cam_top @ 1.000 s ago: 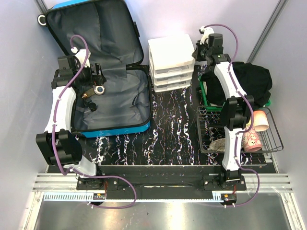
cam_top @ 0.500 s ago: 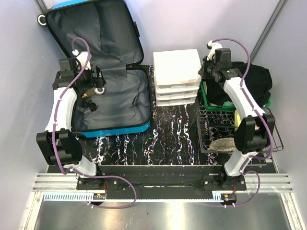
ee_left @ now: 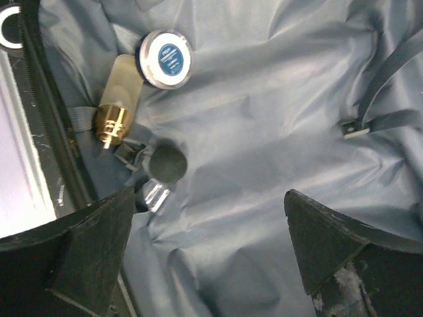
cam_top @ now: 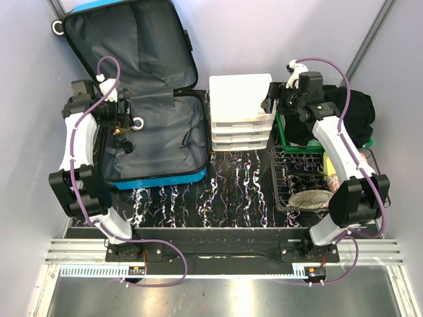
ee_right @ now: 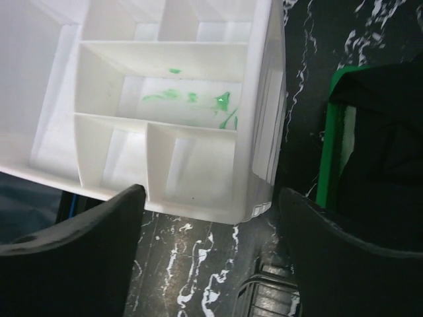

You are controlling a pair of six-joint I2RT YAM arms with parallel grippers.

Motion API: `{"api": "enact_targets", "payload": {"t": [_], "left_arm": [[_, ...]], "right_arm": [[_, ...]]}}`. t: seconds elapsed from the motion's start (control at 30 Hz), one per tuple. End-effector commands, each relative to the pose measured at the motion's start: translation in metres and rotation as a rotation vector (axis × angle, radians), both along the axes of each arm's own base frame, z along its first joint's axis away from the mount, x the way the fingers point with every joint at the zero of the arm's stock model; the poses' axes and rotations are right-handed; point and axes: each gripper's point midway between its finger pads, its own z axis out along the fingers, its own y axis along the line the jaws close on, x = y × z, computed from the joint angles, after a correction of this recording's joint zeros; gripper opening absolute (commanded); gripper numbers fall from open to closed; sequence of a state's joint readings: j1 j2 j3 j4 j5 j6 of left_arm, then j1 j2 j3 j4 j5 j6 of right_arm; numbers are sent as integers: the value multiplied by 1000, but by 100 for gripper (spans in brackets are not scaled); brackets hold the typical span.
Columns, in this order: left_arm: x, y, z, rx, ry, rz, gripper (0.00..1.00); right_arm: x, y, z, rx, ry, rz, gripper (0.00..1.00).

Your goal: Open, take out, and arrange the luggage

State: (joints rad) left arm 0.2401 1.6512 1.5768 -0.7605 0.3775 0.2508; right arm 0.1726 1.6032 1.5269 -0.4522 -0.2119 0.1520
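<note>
Both hands were spread wide and empty — left hand (ee_left: 201, 221) over the open luggage (cam_top: 173, 135) on the left of the bench (cam_top: 244, 181), right hand (ee_right: 208, 201) over the drawers (cam_top: 239, 91) — and that hard, light luggage looked safest grabbed by its rim.

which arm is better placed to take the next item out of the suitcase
Left. The left tool hangs open over the luggage, near the round tin and gold-capped bottle. The right tool is over the white organiser, away from the luggage.
</note>
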Motion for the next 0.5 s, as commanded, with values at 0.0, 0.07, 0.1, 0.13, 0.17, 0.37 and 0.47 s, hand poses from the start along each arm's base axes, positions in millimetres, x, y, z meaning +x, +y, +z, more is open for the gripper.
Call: {"api": "enact_targets", "payload": {"t": [0.0, 0.07, 0.1, 0.13, 0.17, 0.37, 0.47], "left_arm": [[-3, 5, 17, 85, -16, -165, 99], [-5, 9, 16, 122, 3, -202, 98], [-3, 13, 10, 138, 24, -201, 98], [1, 15, 16, 163, 10, -224, 97], [-2, 15, 12, 165, 35, -247, 97], [17, 32, -7, 310, 142, -344, 88], [34, 42, -13, 395, 146, -379, 84]], "right_arm": [[-2, -2, 64, -33, -226, 26, 97], [0, -3, 83, -65, -319, 49, 100], [-1, -2, 83, -70, -339, 63, 100], [-1, -1, 88, -101, -378, 95, 100], [-7, 9, 96, -94, -415, 168, 100], [-42, 45, 97, -146, -551, 526, 100], [-51, 50, 96, -100, -532, 547, 100]]}}
